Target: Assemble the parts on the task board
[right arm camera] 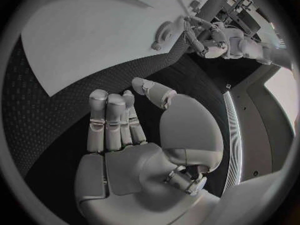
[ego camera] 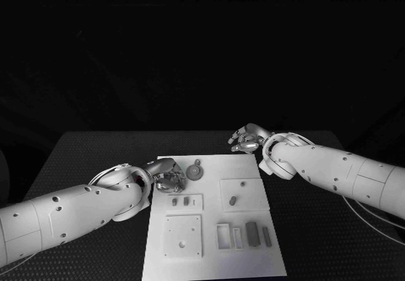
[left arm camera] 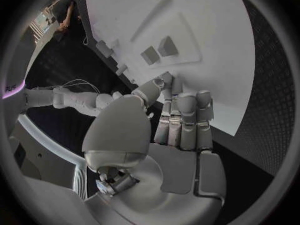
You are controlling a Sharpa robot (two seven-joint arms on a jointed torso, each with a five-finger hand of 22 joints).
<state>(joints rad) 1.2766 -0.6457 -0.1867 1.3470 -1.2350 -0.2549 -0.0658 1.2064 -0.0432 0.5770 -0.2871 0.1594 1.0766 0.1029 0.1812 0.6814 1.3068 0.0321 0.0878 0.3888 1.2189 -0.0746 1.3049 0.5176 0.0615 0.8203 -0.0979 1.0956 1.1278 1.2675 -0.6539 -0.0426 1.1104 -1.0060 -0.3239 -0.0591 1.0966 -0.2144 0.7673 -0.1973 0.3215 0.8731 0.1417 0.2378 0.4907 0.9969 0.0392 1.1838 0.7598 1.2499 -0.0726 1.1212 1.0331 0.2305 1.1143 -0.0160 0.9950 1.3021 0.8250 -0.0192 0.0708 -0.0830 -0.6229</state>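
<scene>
The white task board (ego camera: 211,257) lies in the middle of the black table. A round grey part (ego camera: 195,171) sits near its far edge. Two small pegs (ego camera: 179,201) and an oval piece (ego camera: 232,201) sit mid-board, and several grey bars (ego camera: 251,231) stand at its near right. My left hand (ego camera: 165,175) hovers at the board's far left edge, close beside the round part (right arm camera: 164,33), most likely holding something small. Whether it touches that part is unclear. My right hand (ego camera: 248,139) hangs over the table just beyond the board's far right corner. Its fingers (right arm camera: 111,122) are stretched out and hold nothing.
A square white plate (ego camera: 183,235) with a small hole lies at the board's near left, and a hollow frame piece (ego camera: 223,235) stands beside the bars. Dark table surface (ego camera: 93,158) surrounds the board on both sides. Raised blocks (left arm camera: 159,50) show ahead of my left hand's fingers (left arm camera: 181,120).
</scene>
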